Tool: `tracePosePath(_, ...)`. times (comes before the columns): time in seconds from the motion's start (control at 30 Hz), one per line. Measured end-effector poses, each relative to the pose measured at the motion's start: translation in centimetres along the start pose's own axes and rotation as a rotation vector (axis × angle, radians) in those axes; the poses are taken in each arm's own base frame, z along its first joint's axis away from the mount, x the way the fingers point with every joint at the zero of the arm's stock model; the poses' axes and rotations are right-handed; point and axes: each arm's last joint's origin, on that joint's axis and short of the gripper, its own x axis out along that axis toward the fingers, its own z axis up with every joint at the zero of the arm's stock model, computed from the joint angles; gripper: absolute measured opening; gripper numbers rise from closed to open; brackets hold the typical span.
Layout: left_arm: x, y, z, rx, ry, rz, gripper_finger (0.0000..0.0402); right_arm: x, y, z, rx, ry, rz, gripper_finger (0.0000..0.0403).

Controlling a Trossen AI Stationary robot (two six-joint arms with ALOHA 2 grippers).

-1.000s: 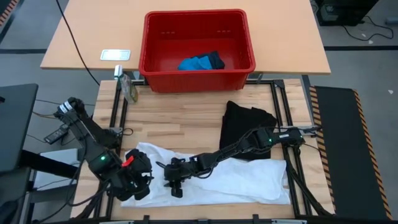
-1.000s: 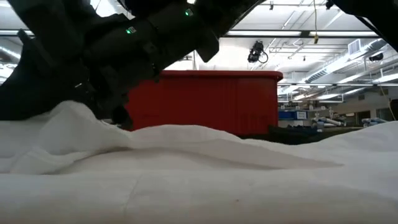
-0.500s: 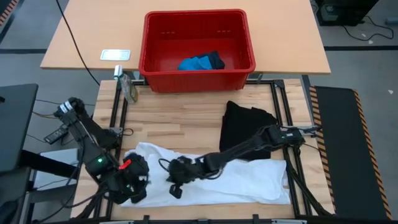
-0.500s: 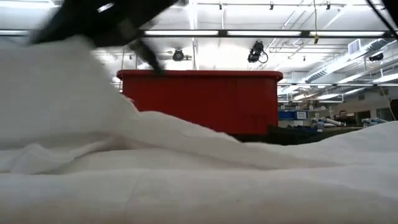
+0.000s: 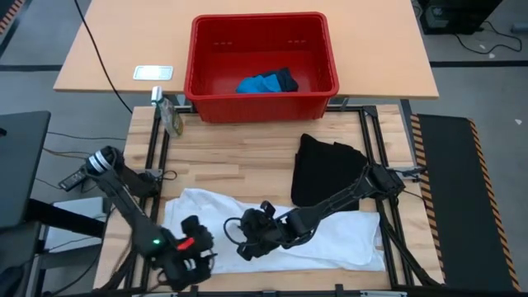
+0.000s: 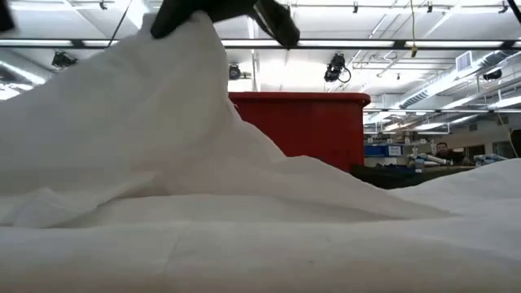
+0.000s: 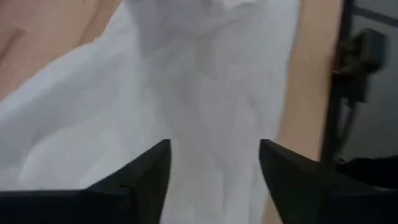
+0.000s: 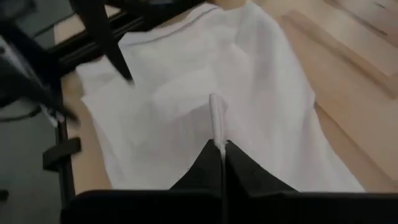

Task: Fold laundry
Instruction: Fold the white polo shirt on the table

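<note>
A white garment [image 5: 330, 235] lies spread along the table's near edge. A black shirt [image 5: 326, 169] lies behind its right part. A small bright blue piece [image 5: 260, 82] lies inside the red basket [image 5: 262, 111]. My right gripper [image 5: 252, 238] is shut on the white garment left of its middle. My left gripper [image 5: 191, 256] is open over the garment's left end; in the left wrist view [image 7: 214, 162] its fingers stand apart above the cloth. It does not touch the cloth. My right gripper pinches a raised fold of the white garment [image 8: 217, 118] between its two shut fingers. The fold stands as a thin ridge out of the fingertips. In the low view the cloth rises in a peak [image 6: 191, 49] under the gripper, and the rest lies on the table.
The red basket stands on the far table behind the work table. A white card [image 5: 153, 73] and a small object [image 5: 169, 115] lie at the far left. Bare wood [image 5: 231, 161] lies between the basket and the garments.
My right gripper has gone a little toward the table's right edge and up, drawing the white cloth into a tall peak while the rest stays flat. My left gripper has gone toward the table's near edge.
</note>
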Motion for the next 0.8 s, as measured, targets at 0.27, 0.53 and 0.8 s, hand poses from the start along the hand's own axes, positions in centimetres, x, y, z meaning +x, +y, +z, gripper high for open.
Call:
tracePosePath(0.27,3.5,1.1,1.6,-0.076,0.024,0.129,0.0331,0.8,-0.4,1.6,0.049,-0.023,0.071,0.0002)
tracePosePath(0.53,3.8,1.0,2.1,-0.132,0.01,0.111,0.0313,0.4,0.2,1.5,0.002,-0.032,0.116,0.0002)
tracePosePath(0.8,3.9,0.4,1.0,0.004,-0.055,0.149,0.0102,-0.5,1.1,0.6,0.029,-0.108,0.056,0.0002)
